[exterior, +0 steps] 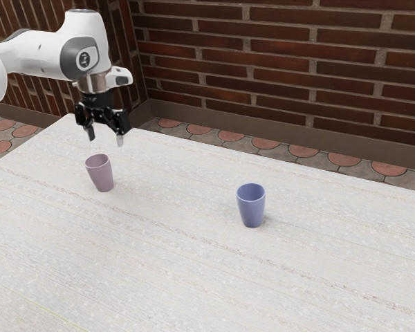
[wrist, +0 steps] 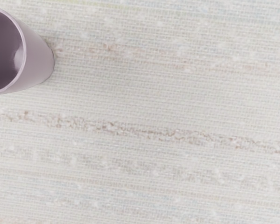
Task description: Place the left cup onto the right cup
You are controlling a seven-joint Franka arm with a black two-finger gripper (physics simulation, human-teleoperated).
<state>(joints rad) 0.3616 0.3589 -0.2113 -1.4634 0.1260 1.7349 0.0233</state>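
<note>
- Arm point(exterior: 48, 52): white, comes in from the exterior view's upper left and ends over the far-left part of the bench.
- Tool point(exterior: 105, 139): black, two fingers pointing down. Released: the fingers stand spread apart with nothing between them. It hangs in the air just above the mauve cup, and a gap shows between the fingertips and the cup's rim.
- Mauve cup point(exterior: 99, 172): this is the task's left cup. It stands upright on the bench toward the exterior view's left, mouth up and ungripped. You have bare bench on all sides of it. In the wrist view the same cup point(wrist: 16, 51) is partly cut by the picture's border, with its rim and hollow inside visible and open bench beside it.
- Blue cup point(exterior: 251, 204): this is the task's right cup. It stands upright with its mouth up, toward the exterior view's right of the mauve cup and well apart from it. Nothing sits in it or on it.
- Bench point(exterior: 194, 277): pale, with a streaked surface. The stretch between the two cups is open. Its far edge runs slantwise behind both cups, and the mauve cup stands nearer to that edge than the blue cup does. The wrist view shows more bare bench surface point(wrist: 168, 140).
- Tiled floor point(exterior: 277, 145): reddish tiles beyond the bench's far edge.
- Brick wall point(exterior: 297, 62): it stands behind the floor, well back from both cups.
</note>
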